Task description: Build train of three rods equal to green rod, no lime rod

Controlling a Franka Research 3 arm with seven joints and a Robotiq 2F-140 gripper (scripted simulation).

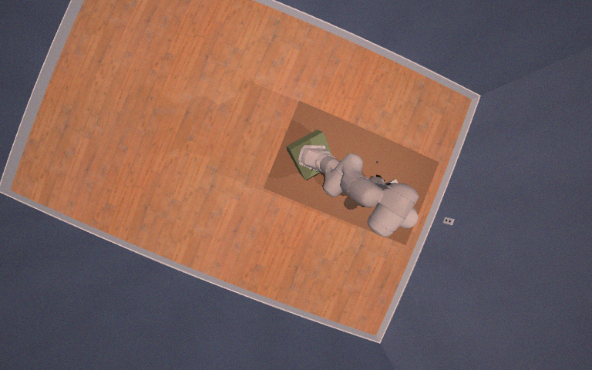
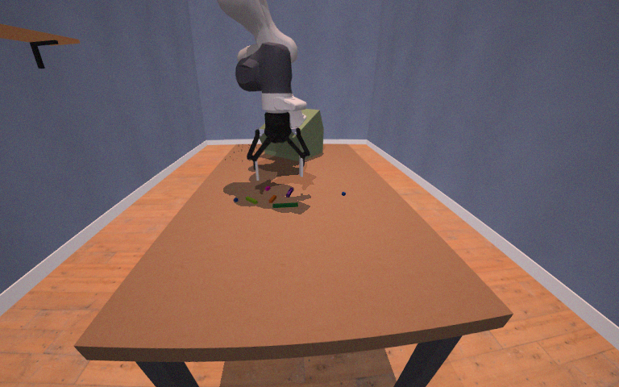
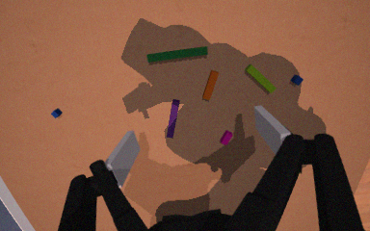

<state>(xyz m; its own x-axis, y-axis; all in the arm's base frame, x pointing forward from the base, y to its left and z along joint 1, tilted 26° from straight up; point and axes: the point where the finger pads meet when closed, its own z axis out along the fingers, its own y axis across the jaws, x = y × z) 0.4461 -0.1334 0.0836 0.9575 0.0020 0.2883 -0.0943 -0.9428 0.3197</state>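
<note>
Toward the far edge of the counter point(image 1: 410, 166) point(image 2: 297, 282) point(image 3: 48, 58), between its long edges, the claw point(image 1: 383, 179) point(image 2: 279, 177) point(image 3: 194, 129) is hovering spread wide, grasping nothing. Beneath it, purple point(image 2: 289, 192) point(image 3: 172, 118) is lying flat. In the exterior view, one blue point(image 2: 235, 199) point(image 3: 297, 80) is sitting toward the left edge, the other blue point(image 1: 377, 162) point(image 2: 343, 193) point(image 3: 57, 113) nearer the right. These three are probably making the train, matching green point(image 2: 284, 205) point(image 3: 177, 54); orange point(image 2: 272, 198) point(image 3: 210, 85), magenta point(image 2: 267, 188) point(image 3: 226, 138) and lime point(image 2: 251, 200) point(image 3: 260, 79) are staying out. All are looking light and stiff, likely sliding at a nudge. Purple is calling for a grip across its narrow sides at mid-length; each blue is needing a centred pinch on opposite faces, since off-centre pads could be twisting it.
</note>
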